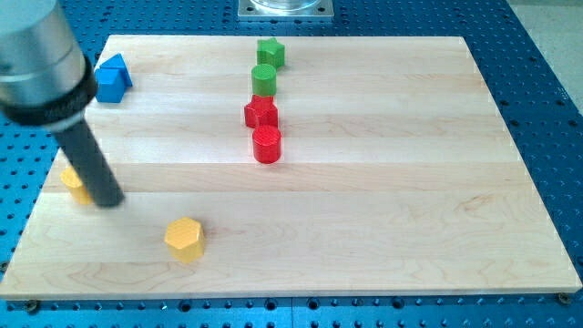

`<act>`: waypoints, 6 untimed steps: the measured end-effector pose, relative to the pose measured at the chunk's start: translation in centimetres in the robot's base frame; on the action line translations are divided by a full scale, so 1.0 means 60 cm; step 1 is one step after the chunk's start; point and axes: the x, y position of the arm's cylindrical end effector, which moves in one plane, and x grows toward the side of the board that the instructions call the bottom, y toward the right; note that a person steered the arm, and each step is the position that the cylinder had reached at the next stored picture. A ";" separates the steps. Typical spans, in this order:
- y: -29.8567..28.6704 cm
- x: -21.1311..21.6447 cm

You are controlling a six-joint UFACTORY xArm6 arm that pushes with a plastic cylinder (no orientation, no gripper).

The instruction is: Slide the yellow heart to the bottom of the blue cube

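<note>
The yellow heart (73,181) lies near the board's left edge, partly hidden behind my rod. My tip (108,202) rests on the board just right of and slightly below it, touching or nearly touching it. The blue cube (112,78) sits at the view's upper left, well above the heart. The rod rises up and left from the tip to a large grey cylinder in the view's top left corner.
A yellow hexagon block (185,239) lies right of and below my tip. A green star (270,53), a green cylinder (264,80), a red star (261,113) and a red cylinder (267,144) form a column at the top centre. The wooden board (383,182) rests on a blue perforated table.
</note>
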 end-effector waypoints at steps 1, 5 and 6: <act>-0.071 -0.006; -0.027 -0.199; -0.042 -0.163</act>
